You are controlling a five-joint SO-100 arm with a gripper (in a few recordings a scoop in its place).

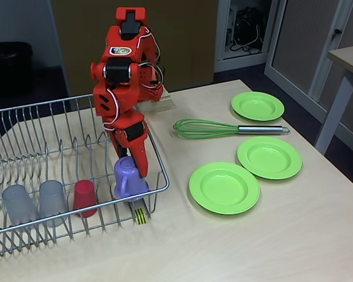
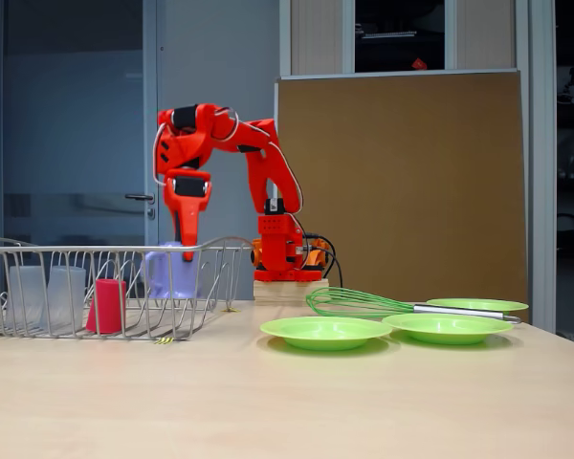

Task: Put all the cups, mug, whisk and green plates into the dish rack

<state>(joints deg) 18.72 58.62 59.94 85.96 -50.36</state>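
Nearest in the fixed view from above, the dish rack [image 1: 76, 170] held two grey tumblers [image 1: 35, 202], the red cup [image 1: 85, 197] and the mug [image 1: 129, 178] along its front edge. The gripper [image 1: 135, 161] was seen at the mug; its fingers were closed on it. At 3 o'clock from the rack, three green plates [image 1: 224, 187] lay flat on the table [image 1: 253, 241], the farthest right at its edge. They were judged light, stiff and slippery, best pinched at the raised rim. Between the plates lay the whisk [image 1: 223, 127], judged light with springy loops, best taken by its slim metal handle. Open room was left across the rack's rear prongs.
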